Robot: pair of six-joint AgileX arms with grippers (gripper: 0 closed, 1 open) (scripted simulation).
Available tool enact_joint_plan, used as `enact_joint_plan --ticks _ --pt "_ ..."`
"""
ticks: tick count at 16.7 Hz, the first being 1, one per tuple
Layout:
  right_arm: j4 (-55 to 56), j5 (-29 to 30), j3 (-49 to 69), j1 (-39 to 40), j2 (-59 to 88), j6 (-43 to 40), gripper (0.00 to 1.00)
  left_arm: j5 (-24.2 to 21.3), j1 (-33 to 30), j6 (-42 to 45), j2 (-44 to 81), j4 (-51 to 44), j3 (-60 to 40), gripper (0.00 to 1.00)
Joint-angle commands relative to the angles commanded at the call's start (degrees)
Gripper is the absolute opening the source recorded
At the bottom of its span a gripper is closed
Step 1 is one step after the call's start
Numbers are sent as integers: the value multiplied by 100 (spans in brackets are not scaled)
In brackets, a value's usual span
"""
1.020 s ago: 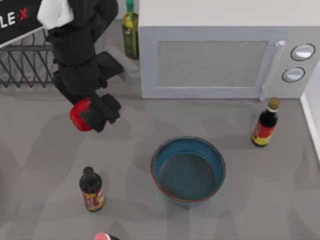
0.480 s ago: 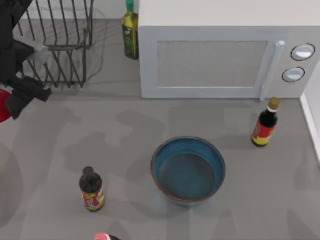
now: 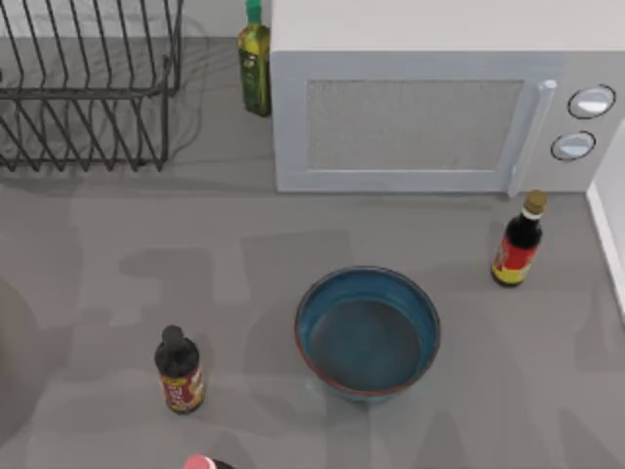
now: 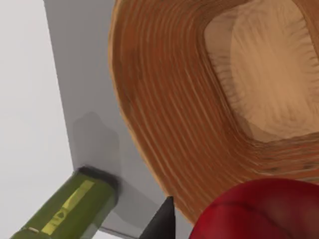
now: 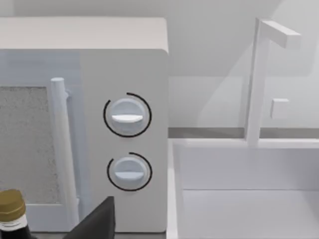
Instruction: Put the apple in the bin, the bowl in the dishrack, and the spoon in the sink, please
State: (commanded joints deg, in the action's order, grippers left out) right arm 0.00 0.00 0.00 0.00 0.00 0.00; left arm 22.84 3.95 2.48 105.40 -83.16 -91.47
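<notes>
The red apple sits at the edge of the left wrist view, held in my left gripper, which is shut on it; one dark fingertip shows beside it. Under the apple lies the bin, a round basket of ribbed brown. The teal-blue bowl with a reddish rim stands upright mid-table. At the back left stands the dark wire dishrack. The white sink with its faucet lies beside the microwave, ahead of my right gripper. The spoon is out of view.
A microwave fills the back right. An olive-oil bottle stands between it and the rack. Dark sauce bottles stand at the right and front left. A green bottle lies near the bin.
My left arm carried the apple leftwards and left the top view. The dishrack it was covering is now in plain sight. The bowl and bottles have not moved.
</notes>
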Motion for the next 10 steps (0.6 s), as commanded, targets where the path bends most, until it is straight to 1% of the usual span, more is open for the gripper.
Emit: enact_joint_plan --ticks 2,4,10 --pt "0 0 0 0 0 0 100 -2 -16 27 20 31 -3 0" --pt "0 0 0 0 0 0 100 1 41 86 -3 248 210 0" --pt "0 0 0 0 0 0 100 35 372 408 -54 1518 1397 0"
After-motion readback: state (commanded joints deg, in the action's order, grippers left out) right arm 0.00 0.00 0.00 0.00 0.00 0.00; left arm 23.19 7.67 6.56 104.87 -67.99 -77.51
